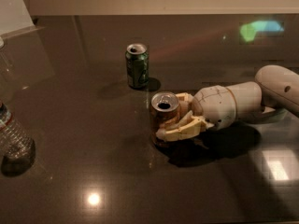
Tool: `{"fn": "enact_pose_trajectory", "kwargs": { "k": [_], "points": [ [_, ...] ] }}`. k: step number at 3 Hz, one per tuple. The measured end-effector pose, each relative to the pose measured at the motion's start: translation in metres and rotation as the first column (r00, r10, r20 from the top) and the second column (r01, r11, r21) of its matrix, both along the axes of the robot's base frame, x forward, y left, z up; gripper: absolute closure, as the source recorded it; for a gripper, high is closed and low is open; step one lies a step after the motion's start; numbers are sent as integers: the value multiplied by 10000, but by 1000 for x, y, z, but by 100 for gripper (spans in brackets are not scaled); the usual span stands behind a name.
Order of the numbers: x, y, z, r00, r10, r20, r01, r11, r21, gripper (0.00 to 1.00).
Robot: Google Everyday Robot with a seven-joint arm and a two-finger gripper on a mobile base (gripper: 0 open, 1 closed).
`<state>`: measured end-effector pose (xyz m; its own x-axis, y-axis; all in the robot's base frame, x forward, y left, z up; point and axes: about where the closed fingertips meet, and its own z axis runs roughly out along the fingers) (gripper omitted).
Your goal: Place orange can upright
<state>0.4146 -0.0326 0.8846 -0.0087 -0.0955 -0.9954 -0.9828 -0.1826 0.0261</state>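
Observation:
The orange can (163,113) stands upright on the dark table (93,148) near the middle, its silver top with the tab opening facing up. My gripper (174,119) comes in from the right on a white arm (243,101). Its cream fingers (180,130) wrap the can's right and front sides, starting to open. The can's base sits at or very near the table surface. A green can (137,65) of the same size stands upright behind and to the left, apart from the orange can.
A clear plastic water bottle (11,136) stands at the left edge. A white sheet or board (14,10) leans at the far left corner. The table's back edge meets a pale wall.

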Motion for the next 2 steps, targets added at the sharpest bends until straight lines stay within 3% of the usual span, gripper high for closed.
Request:
{"fn": "enact_pose_trajectory", "kwargs": {
  "k": [1, 2],
  "points": [
    [1, -2, -4, 9999, -122, 38, 122, 9999, -100, 51],
    [3, -4, -9, 9997, -203, -135, 201, 9997, -149, 28]
  ]
}}
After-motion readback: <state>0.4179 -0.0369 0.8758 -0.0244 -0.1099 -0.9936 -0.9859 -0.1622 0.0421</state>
